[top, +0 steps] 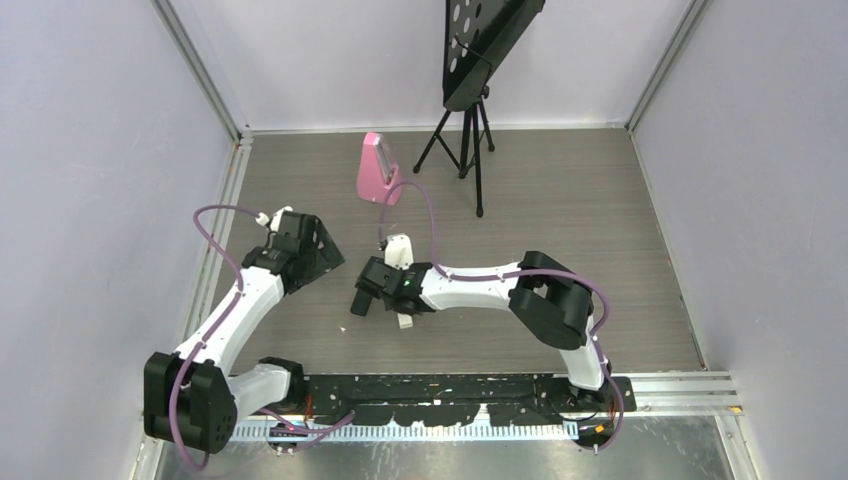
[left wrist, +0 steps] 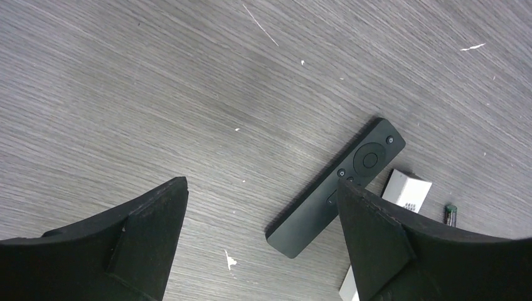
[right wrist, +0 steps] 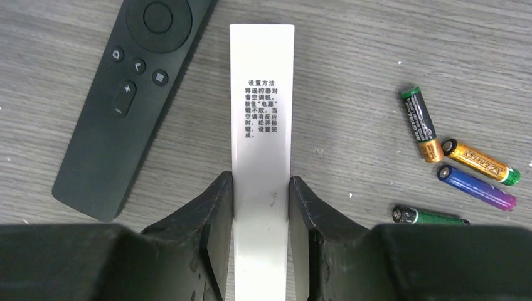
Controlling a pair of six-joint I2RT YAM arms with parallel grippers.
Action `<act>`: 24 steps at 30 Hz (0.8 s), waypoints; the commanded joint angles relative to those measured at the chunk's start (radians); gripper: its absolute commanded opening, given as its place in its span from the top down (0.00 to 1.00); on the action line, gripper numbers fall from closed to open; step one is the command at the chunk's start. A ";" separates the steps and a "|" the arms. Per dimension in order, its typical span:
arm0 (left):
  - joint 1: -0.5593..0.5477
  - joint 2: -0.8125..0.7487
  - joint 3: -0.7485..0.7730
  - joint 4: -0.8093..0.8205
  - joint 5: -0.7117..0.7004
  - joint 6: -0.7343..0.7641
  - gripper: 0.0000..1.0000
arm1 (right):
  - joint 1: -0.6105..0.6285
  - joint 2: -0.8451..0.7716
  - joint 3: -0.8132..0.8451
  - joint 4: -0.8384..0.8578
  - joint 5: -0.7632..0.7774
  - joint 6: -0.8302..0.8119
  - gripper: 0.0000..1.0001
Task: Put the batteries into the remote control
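The black remote control lies button side up on the grey table; the left wrist view also shows the remote control. Right beside it lies a white bar-shaped remote with printed text. My right gripper is shut on that white remote, its fingers pressed against both long sides. Several batteries lie to the right: a dark and gold one, a yellow one, a purple and blue one and a dark green one. My left gripper hangs open over bare table, left of the black remote.
A pink object stands at the back of the table. To the right of it is a tripod carrying a black perforated panel. Pale walls close in the table on the left, right and far sides.
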 commanded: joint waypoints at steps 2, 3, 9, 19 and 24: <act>0.024 -0.056 -0.014 0.037 0.098 0.067 0.10 | -0.053 -0.060 -0.030 0.096 -0.069 -0.047 0.85; 0.027 -0.059 -0.010 0.042 0.121 0.082 0.10 | -0.064 -0.095 -0.059 0.137 -0.092 -0.074 0.87; 0.035 -0.061 0.050 0.079 0.339 0.142 0.11 | -0.172 -0.350 -0.198 0.293 -0.381 -0.328 0.96; 0.033 -0.213 -0.047 0.643 1.048 0.195 0.12 | -0.364 -0.787 -0.319 0.261 -0.870 -0.483 0.98; 0.033 -0.243 -0.062 0.817 1.203 0.215 0.13 | -0.366 -0.876 -0.301 0.188 -1.019 -0.539 0.98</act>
